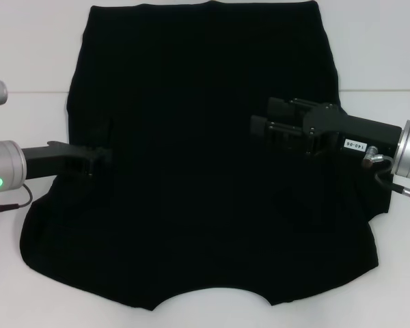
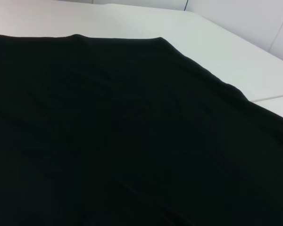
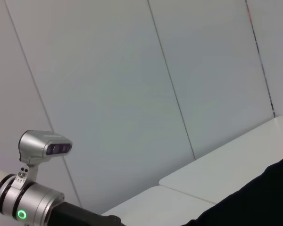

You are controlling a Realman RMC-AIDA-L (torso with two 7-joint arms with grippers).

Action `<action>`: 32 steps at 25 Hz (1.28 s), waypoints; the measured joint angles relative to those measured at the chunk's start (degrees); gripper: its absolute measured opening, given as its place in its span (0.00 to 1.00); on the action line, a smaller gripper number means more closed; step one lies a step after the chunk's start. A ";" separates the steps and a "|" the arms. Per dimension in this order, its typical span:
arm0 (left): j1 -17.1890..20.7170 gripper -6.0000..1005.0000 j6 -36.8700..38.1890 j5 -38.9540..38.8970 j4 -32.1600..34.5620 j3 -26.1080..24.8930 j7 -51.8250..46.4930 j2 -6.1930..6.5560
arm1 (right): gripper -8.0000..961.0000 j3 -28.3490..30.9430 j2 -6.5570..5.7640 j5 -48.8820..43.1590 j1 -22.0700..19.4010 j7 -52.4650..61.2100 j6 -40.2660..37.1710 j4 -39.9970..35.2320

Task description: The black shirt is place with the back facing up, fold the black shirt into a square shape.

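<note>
The black shirt [image 1: 191,191] lies spread flat on the white table [image 1: 383,41], plain side up, with its neckline curve at the near edge and its hem at the far side. My left gripper [image 1: 101,161] reaches in low over the shirt's left edge, dark against the cloth. My right gripper [image 1: 260,123] hovers over the right half of the shirt, open, with nothing between its fingers. The left wrist view is filled by the black shirt [image 2: 108,141]. A corner of the shirt [image 3: 264,197] shows in the right wrist view.
Bare white table [image 2: 217,42] surrounds the shirt on the far, left and right sides. The left arm's silver wrist [image 3: 33,207] shows in the right wrist view, with grey wall panels [image 3: 132,94] behind the table.
</note>
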 joint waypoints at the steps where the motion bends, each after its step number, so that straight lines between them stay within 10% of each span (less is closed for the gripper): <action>1: 0.01 0.02 0.02 0.00 -0.02 0.00 0.01 -0.09 | 0.76 0.00 0.00 0.01 -0.01 0.00 -0.01 0.02; 12: -1.43 0.02 -0.62 -2.49 -3.00 -0.31 -2.87 -0.30 | 0.76 0.27 0.00 0.17 -0.02 -0.38 -0.39 0.05; 20: -0.99 0.22 5.78 -13.22 -3.94 -0.01 0.31 -0.40 | 0.76 0.65 -1.18 1.06 -0.90 2.49 0.42 -0.21; 32: -2.57 0.75 13.42 -21.67 -13.63 0.96 21.09 -0.53 | 0.76 0.42 -9.85 -7.52 -4.80 30.25 5.14 -0.87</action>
